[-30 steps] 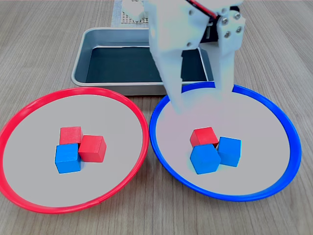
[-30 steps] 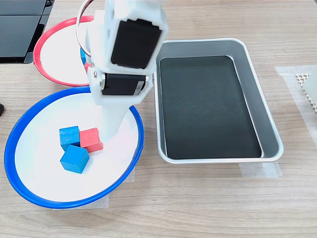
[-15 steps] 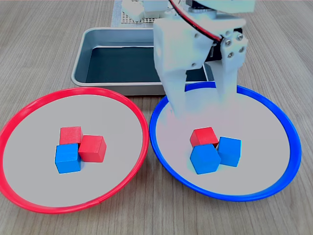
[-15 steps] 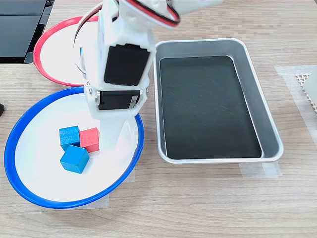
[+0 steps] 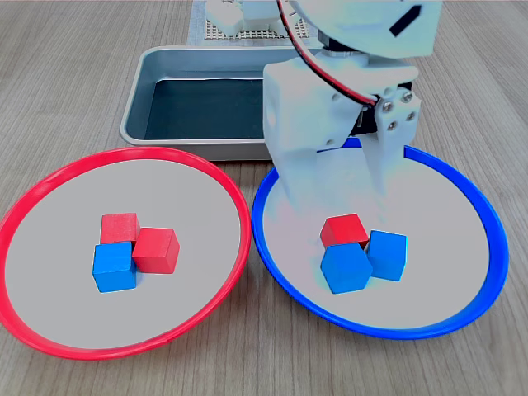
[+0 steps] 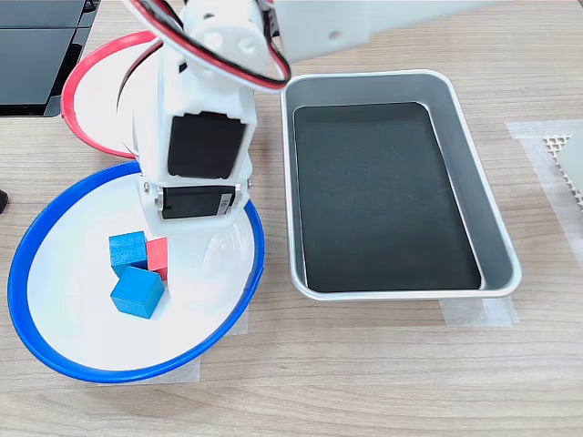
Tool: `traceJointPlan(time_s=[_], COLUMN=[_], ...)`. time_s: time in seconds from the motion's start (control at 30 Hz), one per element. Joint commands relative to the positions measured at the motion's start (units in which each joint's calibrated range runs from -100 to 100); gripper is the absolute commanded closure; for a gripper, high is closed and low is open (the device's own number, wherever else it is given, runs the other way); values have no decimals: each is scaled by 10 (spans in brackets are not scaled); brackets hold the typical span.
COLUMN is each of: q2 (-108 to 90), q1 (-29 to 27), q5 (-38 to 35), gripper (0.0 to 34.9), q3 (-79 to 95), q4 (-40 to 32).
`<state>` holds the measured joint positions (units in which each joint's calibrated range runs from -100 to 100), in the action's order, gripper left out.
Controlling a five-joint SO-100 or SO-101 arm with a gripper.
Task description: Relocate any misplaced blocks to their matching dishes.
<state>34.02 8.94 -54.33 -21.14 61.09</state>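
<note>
Wood-grain tabletop (image 5: 74,74) carries both dishes; the gripper (image 5: 340,198), jaws spread, hangs over the red cube (image 5: 344,230).

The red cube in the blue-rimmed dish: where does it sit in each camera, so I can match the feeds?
First exterior view: the red cube sits right of centre, behind the two blue cubes, below the gripper.
Second exterior view: the red cube is at lower left, half hidden by the arm.
Shared landmark: the blue-rimmed dish, next to the metal tray.
</note>
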Motion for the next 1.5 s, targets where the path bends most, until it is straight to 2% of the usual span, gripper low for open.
traceJointPlan(time_s=[0.0,0.7,1.2,1.33,1.47], q2=[0,36,56,57,58], q1=[-2,8,5,4,5], q5=[2,0,-11,-19,-40], gripper=[122,134,172,209,313], q3=[-30,-78,-97,-98,-98], q4=[5,17,16,18,30])
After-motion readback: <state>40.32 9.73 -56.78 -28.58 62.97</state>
